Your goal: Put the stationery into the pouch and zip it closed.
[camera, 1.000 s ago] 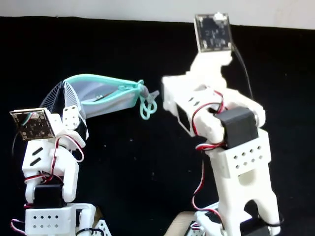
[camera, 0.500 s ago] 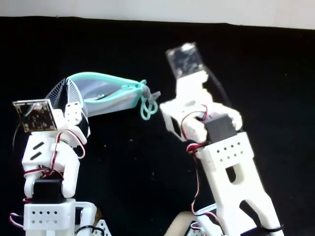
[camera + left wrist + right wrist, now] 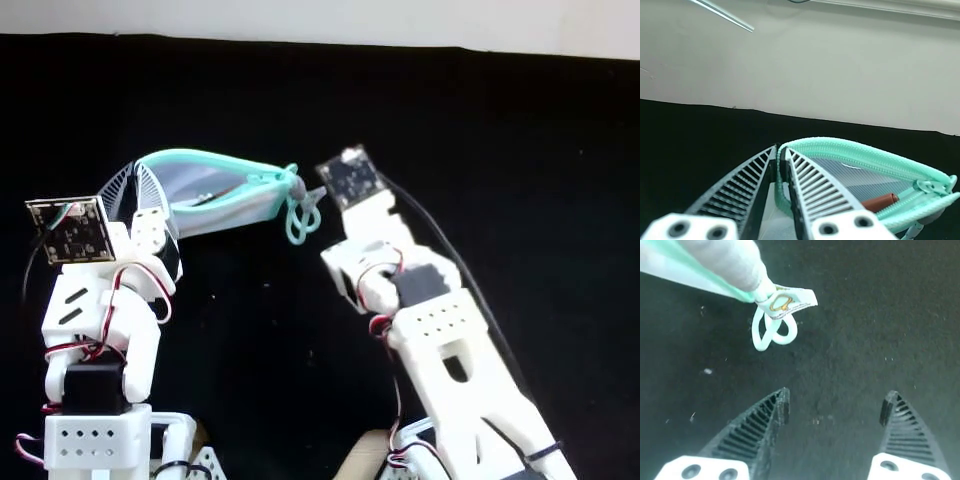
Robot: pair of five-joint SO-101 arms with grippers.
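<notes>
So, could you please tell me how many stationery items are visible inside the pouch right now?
1: a brown pen-like item lies inside the pouch, near its zipper end. Others may be hidden deeper inside.

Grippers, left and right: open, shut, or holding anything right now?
Left gripper: shut on the pouch rim.
Right gripper: open, holding nothing; the pouch's mint loop lies ahead of it, untouched.

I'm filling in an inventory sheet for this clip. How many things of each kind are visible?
Grey zippered pouch with mint-green trim: 1
Reddish-brown pen-like stick inside the pouch: 1
Mint-green cord loop at its end: 1
White label tag beside the loop: 1
Grippers (left gripper holding the pouch, right gripper open): 2
Total: 6
</notes>
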